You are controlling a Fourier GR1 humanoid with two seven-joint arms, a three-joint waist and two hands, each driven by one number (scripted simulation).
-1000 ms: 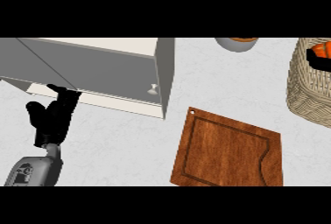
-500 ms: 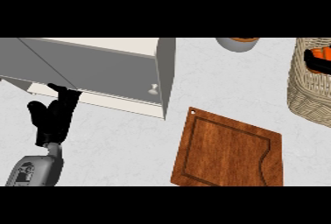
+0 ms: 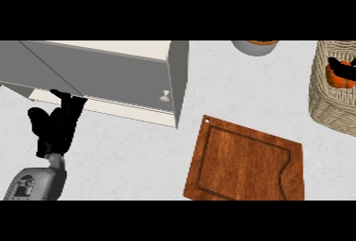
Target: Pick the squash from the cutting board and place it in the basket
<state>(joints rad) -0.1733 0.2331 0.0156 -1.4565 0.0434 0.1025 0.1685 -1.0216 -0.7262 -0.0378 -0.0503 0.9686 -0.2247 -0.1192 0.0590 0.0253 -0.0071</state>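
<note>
The wooden cutting board (image 3: 246, 164) lies bare on the counter at the lower middle. The orange squash (image 3: 338, 81) shows inside the wicker basket (image 3: 327, 108) at the right edge. My right hand (image 3: 345, 69) is a black shape over the squash, mostly cut off by the view's edge, and it hides part of the squash. My left hand (image 3: 57, 127) rests open at the left, fingers pointing up toward the cabinet, holding nothing.
A grey cabinet (image 3: 111, 75) with an open door and a small knob (image 3: 164, 98) fills the upper left. A grey bowl (image 3: 254, 46) with something orange in it sits at the top edge.
The black shape of my right hand has shifted slightly over the squash inside the basket. The left hand, board and cabinet have not moved.
</note>
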